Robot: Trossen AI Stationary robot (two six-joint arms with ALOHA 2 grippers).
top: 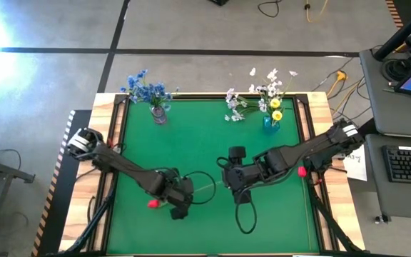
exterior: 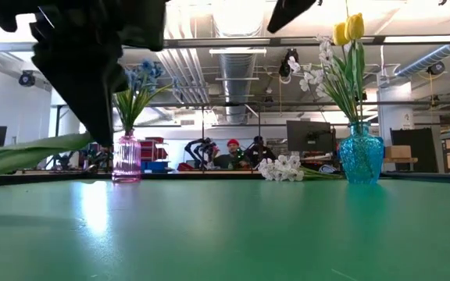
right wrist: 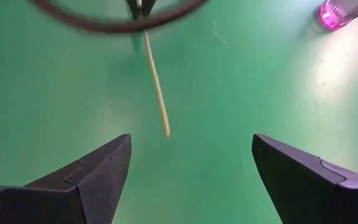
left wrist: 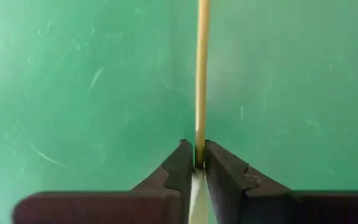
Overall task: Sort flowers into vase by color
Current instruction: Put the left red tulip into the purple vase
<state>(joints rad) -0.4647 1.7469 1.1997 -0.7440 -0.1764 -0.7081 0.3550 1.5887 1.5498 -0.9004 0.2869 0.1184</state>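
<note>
Between my left gripper's (left wrist: 199,163) two dark fingers (left wrist: 180,167) I see a thin pale stem (left wrist: 201,74) pinched tight, the pads closed onto it with the stem running straight out ahead over the green mat (left wrist: 73,93). From above, that gripper (top: 179,202) sits at about seven o'clock on the table, and the red tulip (top: 153,203) shows just beside it on its nine o'clock side, with the stem reaching toward three o'clock.

My right gripper (right wrist: 191,165) is spread wide and holds nothing; its fingers (right wrist: 98,171) frame bare mat, and the free end of the same stem (right wrist: 156,87) lies ahead of them. In the high view it (top: 228,173) hangs near the table's centre, facing the left one, the two a little apart.

Farther out, at eleven o'clock, the pink vase (top: 159,114) carries the blue flowers (top: 145,88). At one o'clock the blue vase (top: 270,123) holds yellow tulips (top: 276,109) and white blossoms (top: 268,84). One white spray (top: 235,107) lies flat on the mat just beside that vase, on its nine o'clock side. A second red tulip (top: 302,171) lies at three o'clock, close under my right arm.
</note>
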